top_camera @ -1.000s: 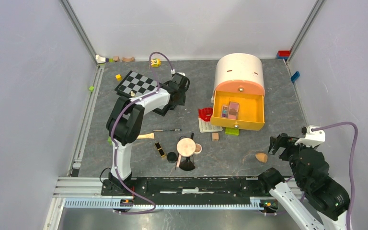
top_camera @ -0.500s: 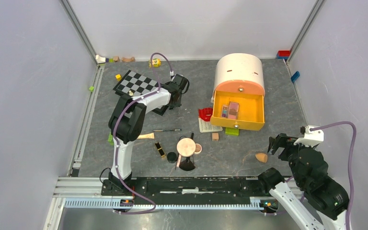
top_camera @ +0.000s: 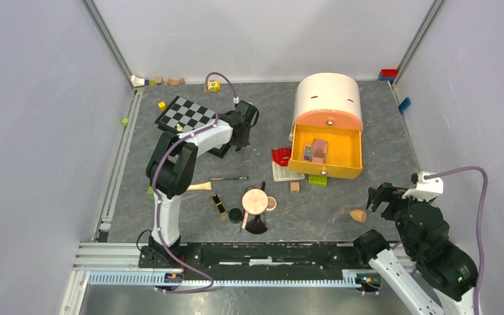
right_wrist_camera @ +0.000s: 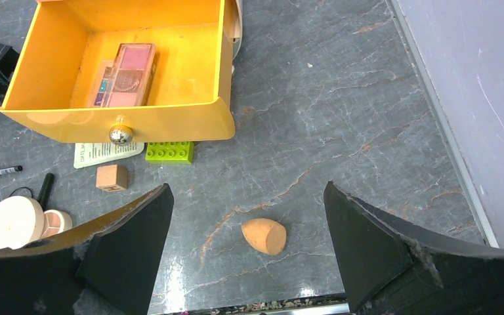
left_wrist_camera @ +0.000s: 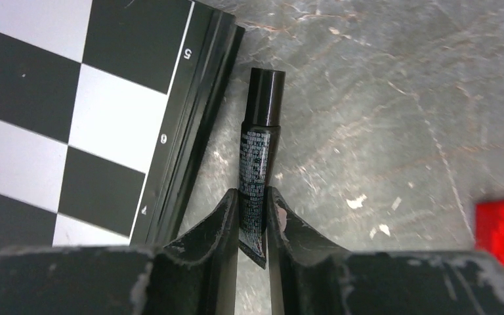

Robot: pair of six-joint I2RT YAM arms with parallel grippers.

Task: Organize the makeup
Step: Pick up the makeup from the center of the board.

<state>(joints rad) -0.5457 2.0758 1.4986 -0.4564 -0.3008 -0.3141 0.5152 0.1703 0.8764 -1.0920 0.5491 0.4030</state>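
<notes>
My left claw (left_wrist_camera: 252,197), barely shifted, pinched the tube (left_wrist_camera: 256,151) by the chessboard (left_wrist_camera: 72,118). My right claw (right_wrist_camera: 248,190) stayed spread over the sponge (right_wrist_camera: 264,235).

The overhead camera sits above and behind the arm bases, looking steeply down on the whole grey marbled tabletop (top_camera: 380,131) from far off. The left wrist camera hangs very close to that surface. It faces down past the left pincer (left_wrist_camera: 252,193), clamped on a black squeeze tube with white print (left_wrist_camera: 257,141), beside a black-and-white chequered board (left_wrist_camera: 72,118) also visible overhead. The right wrist camera rides higher, facing forward and down between the spread fingers of the right pincer (right_wrist_camera: 248,190). Its open yellow drawer (right_wrist_camera: 125,121) and orange teardrop sponge (right_wrist_camera: 264,235) appear overhead too.
</notes>
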